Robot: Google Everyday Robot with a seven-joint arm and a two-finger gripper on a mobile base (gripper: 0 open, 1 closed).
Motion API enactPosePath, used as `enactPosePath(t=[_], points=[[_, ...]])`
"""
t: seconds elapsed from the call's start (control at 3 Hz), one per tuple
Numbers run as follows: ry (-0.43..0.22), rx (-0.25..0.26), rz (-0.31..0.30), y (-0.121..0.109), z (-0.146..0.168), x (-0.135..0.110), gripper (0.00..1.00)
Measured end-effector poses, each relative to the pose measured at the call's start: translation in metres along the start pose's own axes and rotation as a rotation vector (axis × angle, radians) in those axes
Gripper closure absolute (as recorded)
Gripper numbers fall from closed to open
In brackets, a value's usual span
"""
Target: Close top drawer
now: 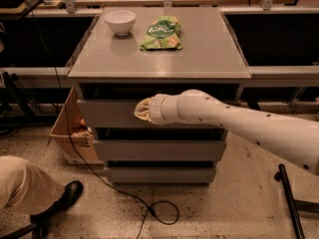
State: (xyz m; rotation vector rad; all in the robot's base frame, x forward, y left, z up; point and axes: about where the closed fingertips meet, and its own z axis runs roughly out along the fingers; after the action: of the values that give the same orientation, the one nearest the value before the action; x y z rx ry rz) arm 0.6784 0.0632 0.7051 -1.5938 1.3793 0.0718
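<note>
The top drawer (107,113) is a wide matte-grey box with a plain flat front, just under the cabinet's top. Its front stands only slightly proud of the cabinet. My gripper (142,110) is at the end of the white arm (239,126) that reaches in from the right. It rests against the middle of the drawer's front panel. The arm's wrist covers the part of the panel to the right of the gripper.
A white bowl (120,21) and a green chip bag (162,33) lie on the cabinet top (209,54). Two shorter grey drawers (159,150) sit below. A cardboard box (70,131) stands at the left, a black cable (149,208) on the floor, a person's leg and shoe (35,193) at the lower left.
</note>
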Motion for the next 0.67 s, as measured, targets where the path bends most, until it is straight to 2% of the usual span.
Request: enactPosePath(t=[0.33,0.67], points=[[0.031,-0.045,0.034,0.008,-0.049,-0.003,1.00],[0.101,-0.067,0.042,0.007,-0.110,0.001,1.00]])
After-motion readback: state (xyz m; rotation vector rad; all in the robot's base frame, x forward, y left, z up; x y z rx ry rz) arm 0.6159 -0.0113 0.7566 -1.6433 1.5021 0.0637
